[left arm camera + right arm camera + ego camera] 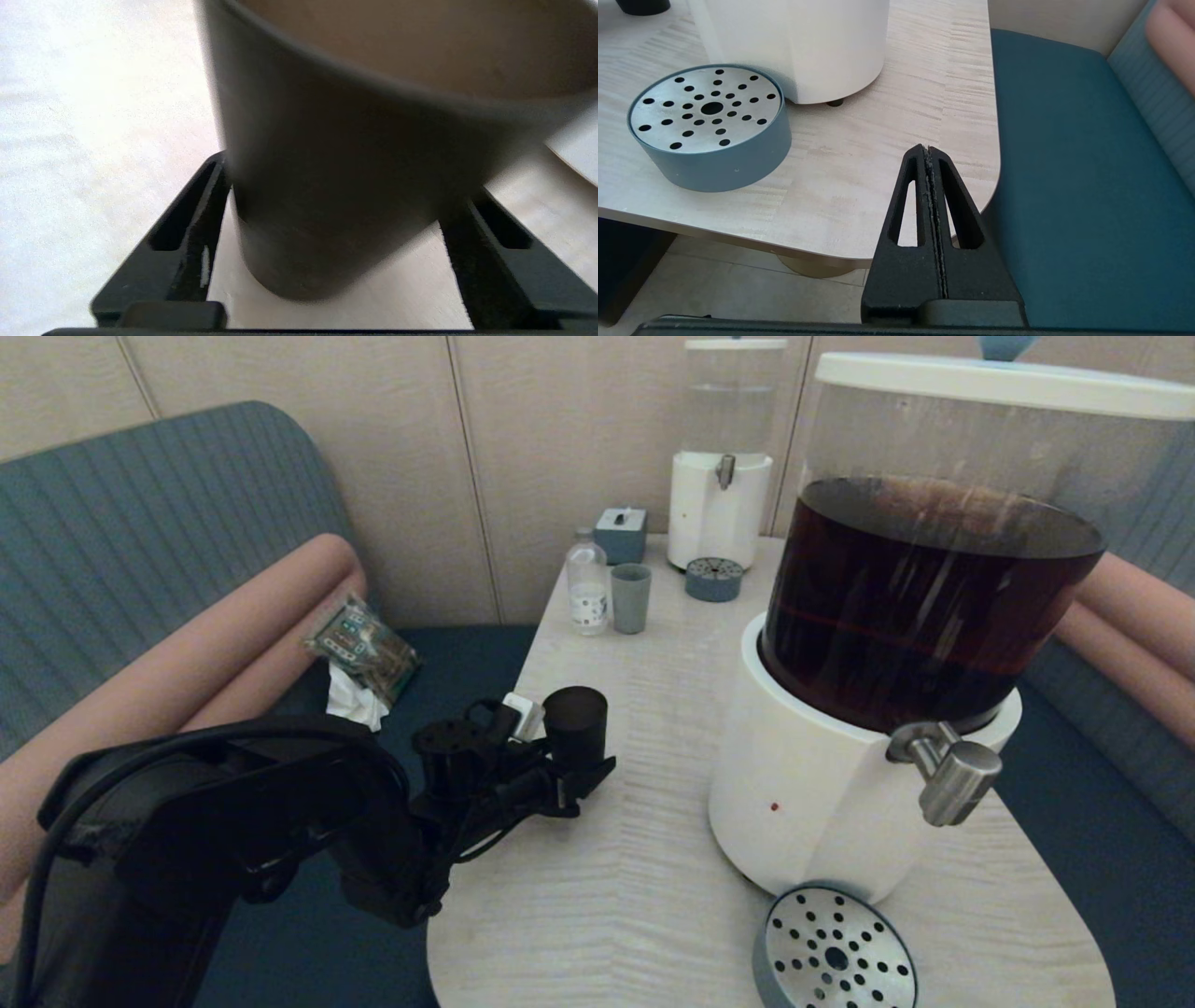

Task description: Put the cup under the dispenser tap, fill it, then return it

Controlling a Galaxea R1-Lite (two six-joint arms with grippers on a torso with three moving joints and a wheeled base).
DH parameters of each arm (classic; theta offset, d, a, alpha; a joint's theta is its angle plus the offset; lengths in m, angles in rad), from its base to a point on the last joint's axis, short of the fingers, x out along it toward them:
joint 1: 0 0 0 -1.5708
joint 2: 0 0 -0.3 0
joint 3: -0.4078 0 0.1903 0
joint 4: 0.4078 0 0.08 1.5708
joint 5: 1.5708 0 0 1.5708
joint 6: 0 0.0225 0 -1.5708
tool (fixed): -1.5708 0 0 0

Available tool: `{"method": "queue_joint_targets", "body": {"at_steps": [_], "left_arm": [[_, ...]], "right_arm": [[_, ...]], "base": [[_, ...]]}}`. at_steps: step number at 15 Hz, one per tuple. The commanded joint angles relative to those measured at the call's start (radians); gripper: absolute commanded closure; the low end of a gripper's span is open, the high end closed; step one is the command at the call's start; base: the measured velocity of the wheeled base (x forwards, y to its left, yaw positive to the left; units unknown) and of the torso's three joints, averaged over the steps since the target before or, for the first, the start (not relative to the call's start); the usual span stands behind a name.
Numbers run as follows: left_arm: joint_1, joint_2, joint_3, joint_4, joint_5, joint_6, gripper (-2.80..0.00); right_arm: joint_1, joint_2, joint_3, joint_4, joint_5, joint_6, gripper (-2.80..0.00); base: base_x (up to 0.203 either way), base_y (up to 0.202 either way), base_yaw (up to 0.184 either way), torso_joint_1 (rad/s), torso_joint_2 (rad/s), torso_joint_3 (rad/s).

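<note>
Well left of the tap [952, 775], the left tool [583, 775] is open around the cup [575, 723] at the tabletop [635, 859] edge; next, I judge, carry it under the tap.

**Colours and patterns on the tabletop**

The cup [575, 723] is matte black, like the left gripper [583, 777] at 9 o'clock. The tabletop [644, 859] is pale wood with fine wavy grain. The big dispenser [822, 803] has a white base and dark brown drink; its tap [952, 779] is brushed steel. The drip tray [834, 952] at 6 o'clock is grey-blue, with a silver top dotted by black holes. The sofa [140, 532] is blue-grey, ribbed.
</note>
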Motion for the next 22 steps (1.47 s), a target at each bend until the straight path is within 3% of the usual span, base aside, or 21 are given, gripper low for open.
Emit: {"method": "queue_joint_targets", "body": {"at_steps": [1,7,11,14,15,18,22], "left_arm": [[0.000,-0.042,0.043,-0.014,-0.003,0.001,-2.80],[0.000,-0.384,0.400,-0.012,-0.015,0.013,-2.80],[0.001,-0.744,0.660,-0.004,-0.019,0.010,-2.80],[0.003,-1.001,0.773,0.006,-0.016,0.009,-2.80],[0.007,-1.078,0.807,0.010,-0.016,0.010,0.00],[0.041,-1.250,0.870,0.023,-0.013,-0.004,0.00],[0.167,-1.456,0.744,0.117,-0.016,-0.026,0.00]], "right_arm": [[0.000,-0.001,0.000,0.000,0.001,-0.001,0.00],[0.000,0.000,0.000,0.000,0.001,-0.001,0.00],[0.000,0.000,0.000,0.000,0.001,-0.001,0.00],[0.000,-0.002,0.000,0.000,0.001,-0.001,0.00],[0.000,0.000,0.000,0.000,0.001,-0.001,0.00],[0.000,-0.002,0.000,0.000,0.001,-0.001,0.00],[0.000,-0.001,0.000,0.000,0.001,-0.001,0.00]], "base": [[0.000,0.000,0.000,0.000,0.00,0.000],[0.000,0.000,0.000,0.000,0.00,0.000],[0.000,0.000,0.000,0.000,0.00,0.000],[0.000,0.000,0.000,0.000,0.00,0.000],[0.000,0.000,0.000,0.000,0.00,0.000],[0.000,0.000,0.000,0.000,0.00,0.000],[0.000,0.000,0.000,0.000,0.00,0.000]]}}
